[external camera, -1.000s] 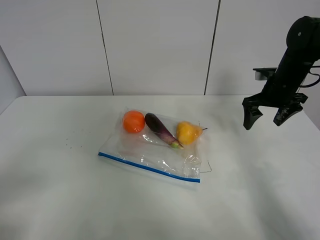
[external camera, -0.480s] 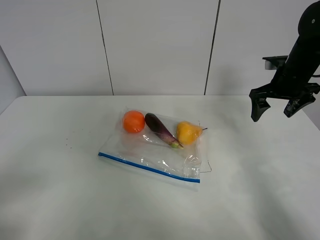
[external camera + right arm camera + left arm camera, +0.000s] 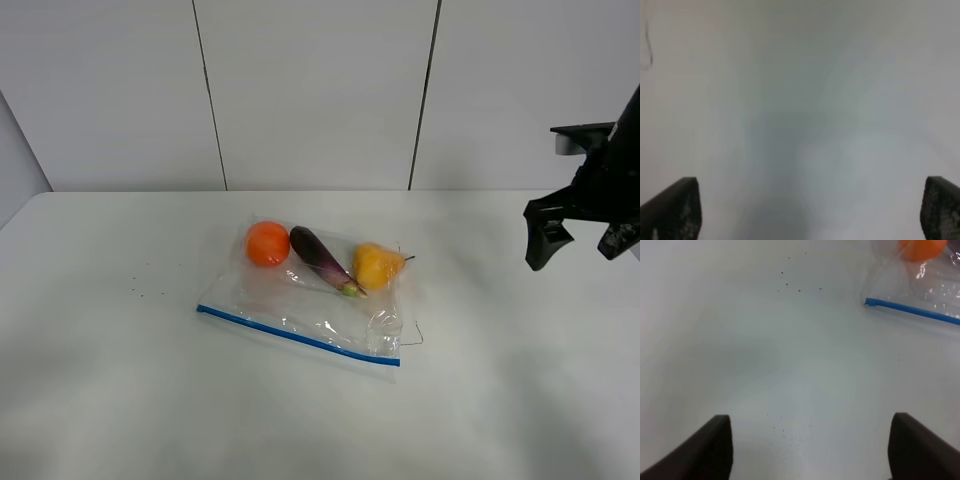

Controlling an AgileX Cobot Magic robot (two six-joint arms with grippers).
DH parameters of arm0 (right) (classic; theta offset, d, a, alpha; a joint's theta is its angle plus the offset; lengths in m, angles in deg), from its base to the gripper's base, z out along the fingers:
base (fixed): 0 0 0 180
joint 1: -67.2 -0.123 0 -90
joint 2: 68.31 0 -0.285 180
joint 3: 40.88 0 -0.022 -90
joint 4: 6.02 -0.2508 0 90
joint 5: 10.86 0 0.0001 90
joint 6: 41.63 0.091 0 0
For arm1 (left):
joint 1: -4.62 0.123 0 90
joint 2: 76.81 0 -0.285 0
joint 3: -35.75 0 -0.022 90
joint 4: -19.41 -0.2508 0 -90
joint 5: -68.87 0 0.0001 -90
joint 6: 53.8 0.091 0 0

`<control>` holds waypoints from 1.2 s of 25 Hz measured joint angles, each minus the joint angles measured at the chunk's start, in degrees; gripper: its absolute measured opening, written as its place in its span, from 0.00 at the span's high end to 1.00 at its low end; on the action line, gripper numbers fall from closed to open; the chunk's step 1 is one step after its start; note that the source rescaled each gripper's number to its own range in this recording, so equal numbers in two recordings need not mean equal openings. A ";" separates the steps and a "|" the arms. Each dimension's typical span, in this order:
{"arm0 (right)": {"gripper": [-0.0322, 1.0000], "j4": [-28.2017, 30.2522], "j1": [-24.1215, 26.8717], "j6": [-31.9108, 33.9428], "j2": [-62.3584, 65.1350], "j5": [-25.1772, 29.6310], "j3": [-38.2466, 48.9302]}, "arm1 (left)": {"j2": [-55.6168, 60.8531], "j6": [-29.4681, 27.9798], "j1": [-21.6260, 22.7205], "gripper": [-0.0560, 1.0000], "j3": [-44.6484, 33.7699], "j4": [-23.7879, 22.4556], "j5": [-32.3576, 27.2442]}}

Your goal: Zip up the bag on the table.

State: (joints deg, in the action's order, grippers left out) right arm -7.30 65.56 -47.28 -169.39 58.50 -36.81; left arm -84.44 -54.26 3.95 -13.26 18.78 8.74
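Observation:
The clear bag [image 3: 310, 300] lies flat on the white table [image 3: 120, 380] near the middle, with an orange [image 3: 267, 243], an eggplant [image 3: 322, 258] and a pear [image 3: 377, 265] inside. Its blue zipper strip [image 3: 297, 335] runs along the near edge. In the left wrist view the strip's end [image 3: 910, 310] and the orange [image 3: 922, 247] show at the far corner. My right gripper [image 3: 582, 232] is open and empty, raised at the far right, well away from the bag. My left gripper [image 3: 810, 450] is open over bare table, apart from the bag; it is out of the exterior view.
Small dark specks [image 3: 145, 290] dot the table left of the bag. A grey panelled wall [image 3: 310, 90] stands behind the table's back edge.
My right gripper has moved to the right and slightly toward the front, away from the bag. The bag has not moved.

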 joint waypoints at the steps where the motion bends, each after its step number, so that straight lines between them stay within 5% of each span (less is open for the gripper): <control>1: 0.03 -0.11 0.00 0.00 2.26 0.05 2.18 | 0.00 0.00 0.00 0.01 0.00 0.00 0.00; 10: 0.03 -0.17 0.00 0.00 25.77 -0.65 22.87 | 0.00 0.00 0.00 0.01 0.00 0.00 0.00; 18: 0.03 -0.29 0.00 0.20 52.53 -8.06 38.25 | 0.00 0.00 0.00 0.01 0.00 0.00 0.00; 30: 0.03 -3.24 0.00 2.15 81.47 -10.24 44.87 | 0.00 0.00 0.00 0.01 0.00 0.00 0.00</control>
State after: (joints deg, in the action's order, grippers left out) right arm -10.54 65.56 -45.12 -87.92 48.26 8.06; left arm -84.44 -54.26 3.95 -13.26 18.78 8.74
